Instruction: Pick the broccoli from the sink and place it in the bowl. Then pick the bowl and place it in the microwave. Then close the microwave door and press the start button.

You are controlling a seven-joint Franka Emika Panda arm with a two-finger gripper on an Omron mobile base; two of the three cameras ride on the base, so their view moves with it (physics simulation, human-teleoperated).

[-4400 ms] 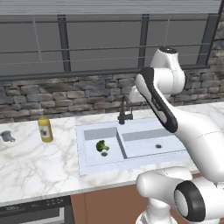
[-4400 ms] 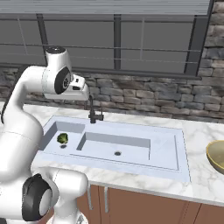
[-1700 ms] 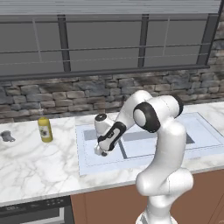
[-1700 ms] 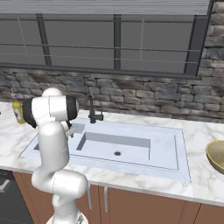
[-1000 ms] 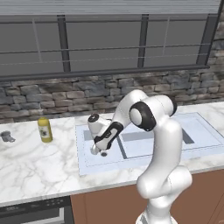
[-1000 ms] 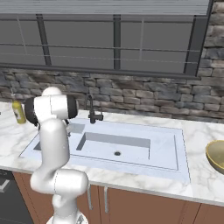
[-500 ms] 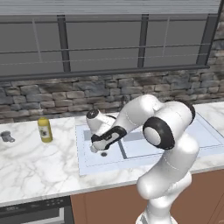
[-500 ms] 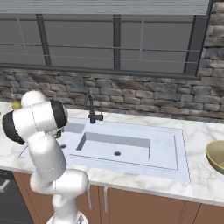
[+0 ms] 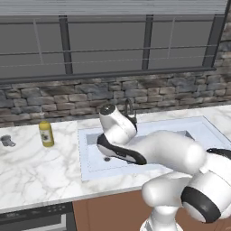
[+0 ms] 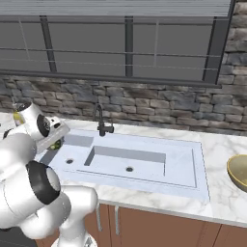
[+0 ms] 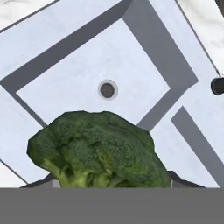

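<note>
The broccoli (image 11: 96, 151), a dark-green floret with pale stems, sits right at my gripper (image 11: 109, 183), and it hides the tips. The jaws are shut on it, and it hangs above the left basin of the pale sink (image 11: 153, 35), whose round drain (image 11: 107, 89) shows well below. In the right base view my hand (image 10: 48, 131) hovers over the sink's (image 10: 202, 164) left end with a bit of the broccoli (image 10: 57, 143) showing beside it. My arm covers the floret above the sink (image 9: 83, 153) in the left base view. The olive-yellow bowl (image 10: 239, 170) stands on the counter far right. The microwave is out of view.
A dark curved faucet (image 9: 129, 108) (image 10: 101, 121) rises behind the sink, close to my hand. A yellow bottle (image 9: 45, 133) and a small grey object (image 9: 5, 140) stand on the marble counter to the left. A stone wall and window run along the back.
My arm's links have swung lower and toward the counter's front edge while the hand stays over the left basin. The jaws have closed in a little around the broccoli.
</note>
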